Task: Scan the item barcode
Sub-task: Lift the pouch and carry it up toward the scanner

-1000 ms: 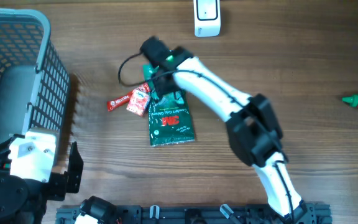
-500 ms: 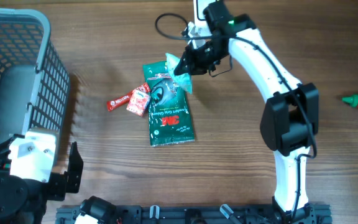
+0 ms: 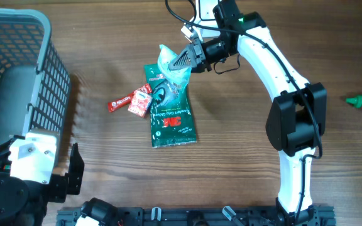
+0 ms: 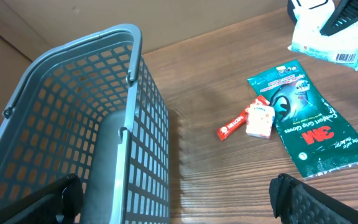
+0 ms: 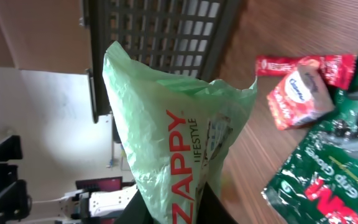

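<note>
- The right gripper (image 3: 192,56) is pinched down narrow on the pale green wipes pouch (image 3: 171,63), holding it in the air over the far end of the 3M gloves pack (image 3: 173,119).
- The pouch sticks out from the jaws toward the basket side, long axis roughly in line with the fingers. The scanner (image 3: 203,7) sits at the far table edge right by the right wrist, so the pouch points away from it.
- The left wrist view shows a barcode patch near the pouch's lower edge. My guess is that face has to swing round to the scanner.
- The right arm is way nearer. The left gripper (image 4: 176,202) is spread wide, holding nothing, parked by the basket (image 3: 17,37).
- I can't see anything inside the basket. The red sachets (image 3: 134,100) lie loose beside the gloves pack.
</note>
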Action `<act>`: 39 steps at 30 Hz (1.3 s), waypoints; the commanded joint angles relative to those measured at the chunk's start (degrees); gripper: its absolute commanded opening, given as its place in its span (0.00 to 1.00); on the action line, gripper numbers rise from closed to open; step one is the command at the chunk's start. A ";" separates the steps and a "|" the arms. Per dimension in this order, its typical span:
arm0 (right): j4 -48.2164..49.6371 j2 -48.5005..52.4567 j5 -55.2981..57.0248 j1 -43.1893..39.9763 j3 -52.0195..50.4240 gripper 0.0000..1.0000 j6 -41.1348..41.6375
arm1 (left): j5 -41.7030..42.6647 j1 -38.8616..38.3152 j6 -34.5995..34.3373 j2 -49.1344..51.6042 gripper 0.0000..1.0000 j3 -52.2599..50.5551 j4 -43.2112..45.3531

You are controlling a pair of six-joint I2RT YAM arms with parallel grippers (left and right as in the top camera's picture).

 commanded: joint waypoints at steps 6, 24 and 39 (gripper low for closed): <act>4.09 9.70 -14.56 0.13 -0.46 0.04 3.32 | 0.48 0.46 -0.52 0.26 1.00 0.11 0.13; 5.92 14.16 -18.73 1.27 -0.46 0.04 4.74 | 0.48 0.46 -0.52 0.26 1.00 0.11 0.13; -21.97 10.51 -5.88 1.20 -0.46 0.04 -18.21 | 0.48 0.46 -0.52 0.26 1.00 0.11 0.13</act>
